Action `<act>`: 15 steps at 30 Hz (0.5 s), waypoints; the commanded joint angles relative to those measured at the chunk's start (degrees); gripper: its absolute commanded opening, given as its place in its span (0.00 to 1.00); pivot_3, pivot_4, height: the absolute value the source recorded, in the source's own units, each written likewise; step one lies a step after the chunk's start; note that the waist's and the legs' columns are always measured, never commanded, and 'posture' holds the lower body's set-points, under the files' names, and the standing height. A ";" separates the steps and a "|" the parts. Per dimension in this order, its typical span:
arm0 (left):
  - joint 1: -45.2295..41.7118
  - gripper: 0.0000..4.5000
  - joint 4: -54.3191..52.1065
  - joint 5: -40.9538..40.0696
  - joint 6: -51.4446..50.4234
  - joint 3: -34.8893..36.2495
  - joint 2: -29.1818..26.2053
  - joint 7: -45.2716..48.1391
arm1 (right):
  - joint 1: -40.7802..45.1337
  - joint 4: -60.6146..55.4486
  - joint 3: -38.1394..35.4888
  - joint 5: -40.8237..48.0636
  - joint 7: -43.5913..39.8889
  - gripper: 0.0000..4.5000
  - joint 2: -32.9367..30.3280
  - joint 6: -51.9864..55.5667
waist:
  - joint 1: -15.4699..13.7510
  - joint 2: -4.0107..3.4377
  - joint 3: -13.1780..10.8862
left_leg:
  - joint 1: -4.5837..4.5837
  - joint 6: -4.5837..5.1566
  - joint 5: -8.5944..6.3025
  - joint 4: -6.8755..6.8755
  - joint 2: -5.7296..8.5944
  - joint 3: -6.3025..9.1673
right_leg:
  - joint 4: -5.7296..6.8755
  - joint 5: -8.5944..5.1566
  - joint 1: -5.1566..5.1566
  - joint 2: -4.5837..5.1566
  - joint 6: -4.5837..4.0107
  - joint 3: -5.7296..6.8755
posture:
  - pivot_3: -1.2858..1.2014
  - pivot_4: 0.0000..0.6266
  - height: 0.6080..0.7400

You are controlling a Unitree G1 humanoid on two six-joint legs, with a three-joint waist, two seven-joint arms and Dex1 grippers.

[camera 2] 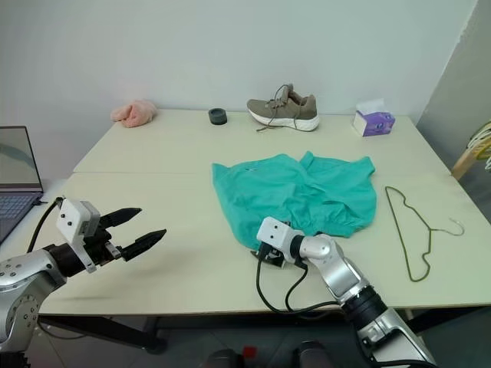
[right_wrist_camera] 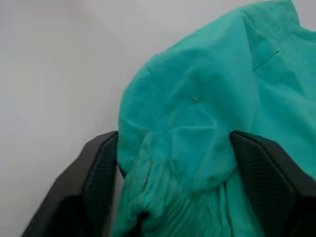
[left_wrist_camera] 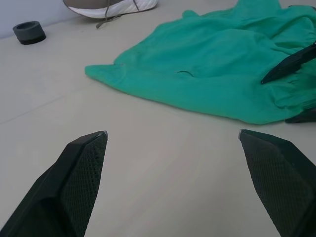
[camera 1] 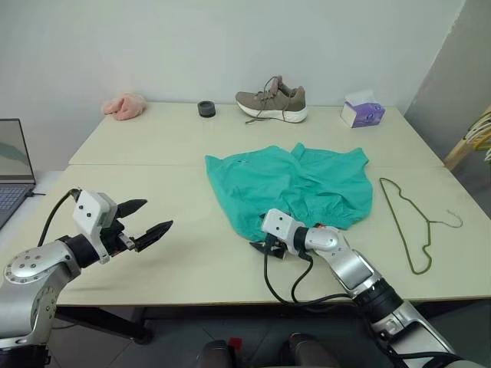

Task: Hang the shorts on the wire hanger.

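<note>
Step in hand: first grasp of the shorts; nothing hung yet.
Shorts, position: spread flat near the middle of the table, gathered waistband at the near edge, legs pointing away toward the shoe.
Wire hanger, position: flat on the table to the right of the shorts, close beside them but apart, hook turned outward to the right.
Right gripper: at the near edge of the shorts, fingers either side of the bunched waistband. In the wrist view both pads press against the fabric, but whether it is truly pinched or only bracketed I cannot tell.
Left gripper: spread wide, holding nothing, hovering above bare table well to the left of the shorts, aimed toward them.
Next move, judgement: right fingers need to finish closing on the waistband and lift it clear; the left should then take either the other waistband corner or the hanger, which lies on the far side from it. Soft cloth may slip or drag if the pinch is shallow.
Hard to make out: the right fingers are partly hidden behind the wrist housing in the head views; the orange tag is barely visible beside that wrist.
Bystanders on table: pink cloth, black ring, tissue box, all along the far edge.
</note>
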State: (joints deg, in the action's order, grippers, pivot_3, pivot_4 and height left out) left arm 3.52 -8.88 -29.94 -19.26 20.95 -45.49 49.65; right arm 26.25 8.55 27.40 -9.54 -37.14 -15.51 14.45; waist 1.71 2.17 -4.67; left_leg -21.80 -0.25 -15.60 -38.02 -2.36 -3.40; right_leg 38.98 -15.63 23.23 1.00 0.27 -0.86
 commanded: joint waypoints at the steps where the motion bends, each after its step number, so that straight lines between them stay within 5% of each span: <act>1: -1.59 1.00 -0.71 0.70 1.40 0.70 -0.43 0.32 | 0.74 -0.50 -0.30 -2.41 0.60 0.55 -1.18 1.15 | -0.03 0.00 0.00 | 0.00 0.00 0.00 0.00 0.00 0.00 | 0.00 0.00 0.00 0.00 0.00 0.01 | 0.51 0.09 1.00; 8: -3.88 1.00 0.48 2.80 2.91 -1.93 0.84 0.39 | 0.84 -5.37 -0.55 -3.36 -1.82 0.01 -2.99 1.13 | 0.17 0.00 0.00 | 0.02 0.00 0.01 -0.02 0.00 -0.02 | 0.02 0.01 -0.01 0.00 0.00 -0.01 | 0.50 0.09 1.00; 15: -8.74 1.00 4.27 9.17 9.99 -7.68 1.68 0.85 | -0.87 -18.81 -3.64 2.90 -13.48 0.01 -11.58 4.97 | 0.09 -0.05 -0.04 | -0.05 -0.01 0.00 0.00 -0.01 -0.01 | 0.00 0.00 0.04 -0.02 0.00 0.01 | 0.49 0.09 1.00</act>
State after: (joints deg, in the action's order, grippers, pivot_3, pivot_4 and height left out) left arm -3.48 -4.50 -22.73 -12.68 14.37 -43.82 50.07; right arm 25.15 -4.81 26.28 -9.39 -47.11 -25.61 18.24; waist 1.81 2.12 -4.71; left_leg -21.87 -0.26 -15.60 -38.03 -2.35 -3.39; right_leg 38.97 -15.62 23.27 0.98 0.27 -0.82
